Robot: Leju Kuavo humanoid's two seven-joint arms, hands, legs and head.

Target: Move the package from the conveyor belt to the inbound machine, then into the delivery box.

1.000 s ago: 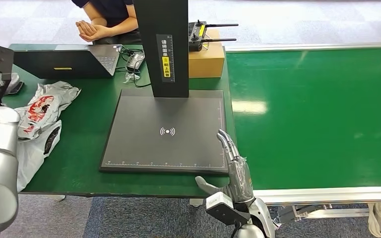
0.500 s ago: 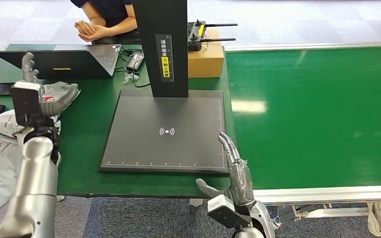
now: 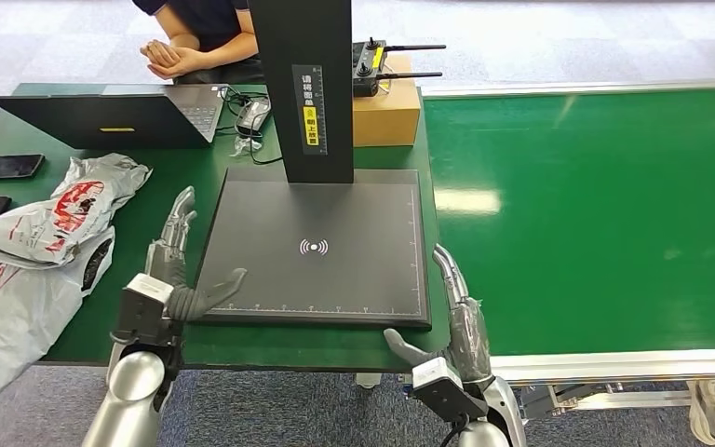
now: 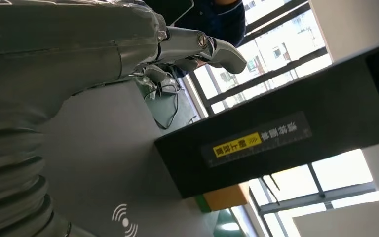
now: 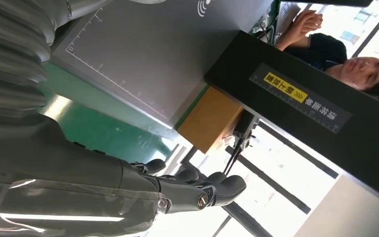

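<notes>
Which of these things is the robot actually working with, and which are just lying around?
Belongs to the job:
- conveyor belt, no package on it now
- inbound machine's scanning pad
- left robot hand and right robot hand, both open

Just lying about:
- laptop
- phone
- grey plastic bags
- cardboard box
- remote controller

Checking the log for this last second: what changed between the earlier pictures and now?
The left hand swung from the table's left side to the scanner pad's left edge, open and empty. The right hand shifted slightly right. Grey bags, laptop and conveyor belt stayed put.
</notes>
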